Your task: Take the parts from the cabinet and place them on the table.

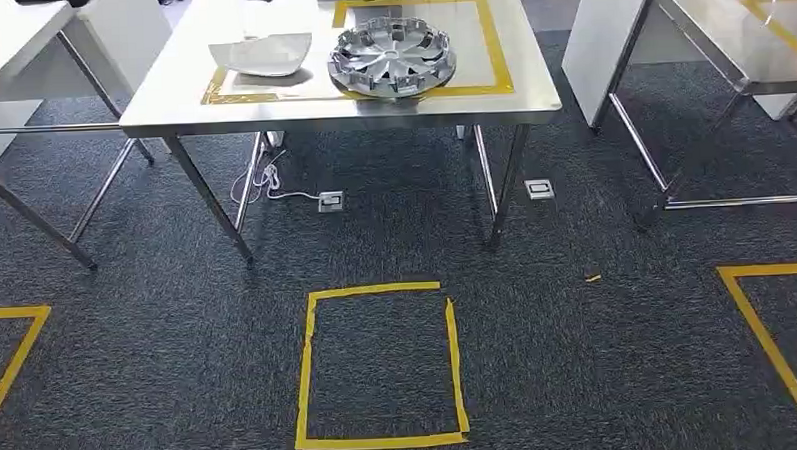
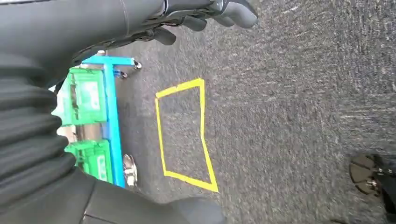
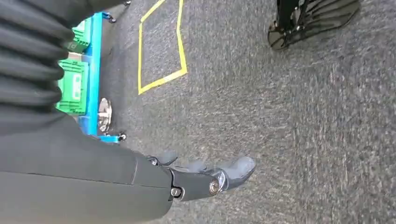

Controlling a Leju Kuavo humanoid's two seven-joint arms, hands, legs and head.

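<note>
Dark grey carpet [image 1: 579,359] fills the lower half of my head view, with a yellow tape square [image 1: 379,366] marked at bottom centre. At the top centre stands a steel table [image 1: 180,88] carrying 2 parts: 1 silver wheel cover [image 1: 393,55] inside a taped rectangle, and 1 pale curved panel [image 1: 262,55] just beside it to the left. I judge these as already delivered.

Both arms hang down. My left hand [image 2: 205,16] sits along the top edge of its wrist view, fingers loosely curled and holding nothing. My right hand [image 3: 205,177] sits at the bottom centre of its wrist view, fingers extended and slightly apart, also empty.

A blue-framed cabinet [image 2: 109,116] with green bins [image 2: 84,95] shows at the left of both wrist views; I count 2 bins. A shiny round part [image 3: 104,114] sits beside the blue frame.

My worry from here: turning toward the cabinet, a hanging hand could clip the blue frame, or a foot could catch the white cable [image 1: 273,184] trailing under the table. I cannot tell how many parts remain in the cabinet.
</note>
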